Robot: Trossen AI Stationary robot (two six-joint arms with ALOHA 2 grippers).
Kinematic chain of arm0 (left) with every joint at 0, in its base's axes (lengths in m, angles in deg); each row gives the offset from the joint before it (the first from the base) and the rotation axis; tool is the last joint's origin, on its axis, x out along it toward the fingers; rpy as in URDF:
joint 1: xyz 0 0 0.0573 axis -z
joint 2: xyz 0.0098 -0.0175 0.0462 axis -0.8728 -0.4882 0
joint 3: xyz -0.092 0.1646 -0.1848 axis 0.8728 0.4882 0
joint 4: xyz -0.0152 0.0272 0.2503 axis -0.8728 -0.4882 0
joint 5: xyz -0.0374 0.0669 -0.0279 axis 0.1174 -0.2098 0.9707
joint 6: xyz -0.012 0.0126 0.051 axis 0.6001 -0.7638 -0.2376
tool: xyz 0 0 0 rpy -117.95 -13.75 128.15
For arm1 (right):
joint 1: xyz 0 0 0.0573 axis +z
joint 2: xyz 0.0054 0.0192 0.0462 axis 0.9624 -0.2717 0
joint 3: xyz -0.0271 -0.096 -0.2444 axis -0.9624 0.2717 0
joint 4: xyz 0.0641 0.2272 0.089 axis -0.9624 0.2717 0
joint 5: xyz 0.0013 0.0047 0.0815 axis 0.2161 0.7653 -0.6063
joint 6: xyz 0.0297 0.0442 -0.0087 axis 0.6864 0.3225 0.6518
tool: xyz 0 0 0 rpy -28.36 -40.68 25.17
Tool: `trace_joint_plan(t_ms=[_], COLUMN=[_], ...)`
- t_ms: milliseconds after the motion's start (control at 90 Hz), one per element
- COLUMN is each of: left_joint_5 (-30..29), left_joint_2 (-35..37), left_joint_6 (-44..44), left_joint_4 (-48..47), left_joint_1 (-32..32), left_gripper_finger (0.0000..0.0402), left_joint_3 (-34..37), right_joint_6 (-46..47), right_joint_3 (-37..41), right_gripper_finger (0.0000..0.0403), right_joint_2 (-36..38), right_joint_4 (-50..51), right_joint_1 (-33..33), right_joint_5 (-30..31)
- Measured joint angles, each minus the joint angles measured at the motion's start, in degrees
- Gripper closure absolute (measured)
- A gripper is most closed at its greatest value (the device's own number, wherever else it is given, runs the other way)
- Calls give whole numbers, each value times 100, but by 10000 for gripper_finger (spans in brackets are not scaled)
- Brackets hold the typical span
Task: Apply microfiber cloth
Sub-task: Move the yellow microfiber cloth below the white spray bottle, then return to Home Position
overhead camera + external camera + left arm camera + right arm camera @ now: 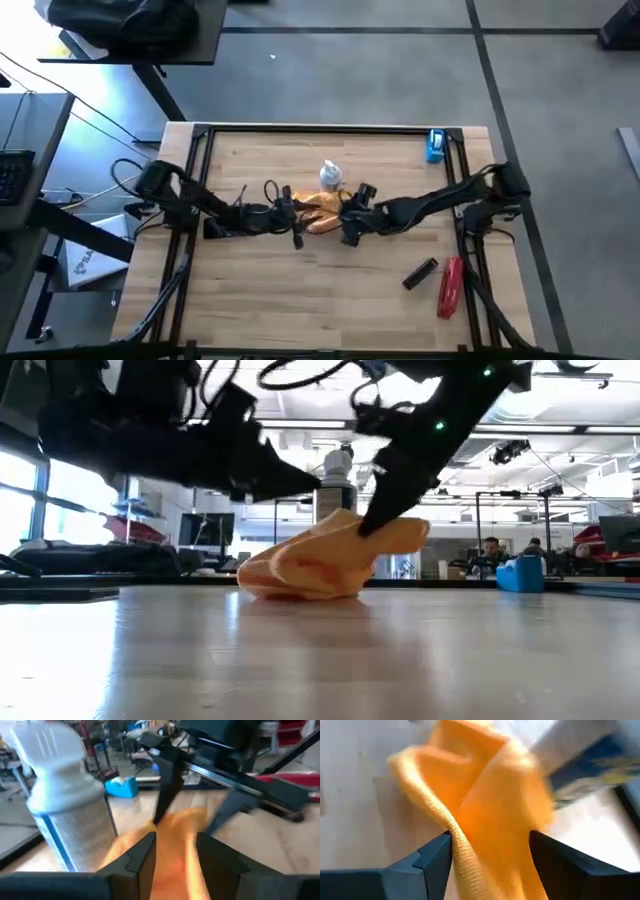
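Microfiber cloth (320, 560): orange-yellow, bunched, folded.

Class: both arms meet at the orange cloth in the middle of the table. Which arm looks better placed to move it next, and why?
Probably the right: the right gripper has a raised fold of the microfiber cloth between its open fingers; the left gripper straddles it, open.

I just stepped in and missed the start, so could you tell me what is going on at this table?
Both arms meet at the middle of the table over the microfiber cloth, which lies bunched beside a white spray bottle. The right end effector has cloth between its fingers. The left end effector also straddles the cloth. A black phone and a red tool lie untouched near the right front.
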Motion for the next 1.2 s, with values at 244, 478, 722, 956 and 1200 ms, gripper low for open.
trace_joint_plan(t_ms=[244, 478, 722, 956, 1200], left_joint_5=[392, 497, 307, 292, 290], left_joint_2=[997, 1972, 2911, 3809, 4533], left_joint_6=[113, 167, 277, 353, 709], left_joint_4=[-50, -48, -42, -70, -289], left_joint_1=[-102, -99, -132, -130, -130], left_gripper_finger=[280, 280, 280, 280, 280], left_joint_3=[546, 1128, 1693, 2295, 2703], right_joint_6=[-118, 147, 291, -6, -133], right_joint_3=[1350, 2796, 3407, 3467, 3467], right_gripper_finger=[174, 174, 174, 174, 180], right_joint_2=[1169, 2052, 2853, 3829, 5079], right_joint_4=[-912, -3102, -3676, -3361, -2671], right_joint_1=[-172, -425, -663, -683, -620], right_joint_5=[-98, -1034, -1708, -1707, -1574])
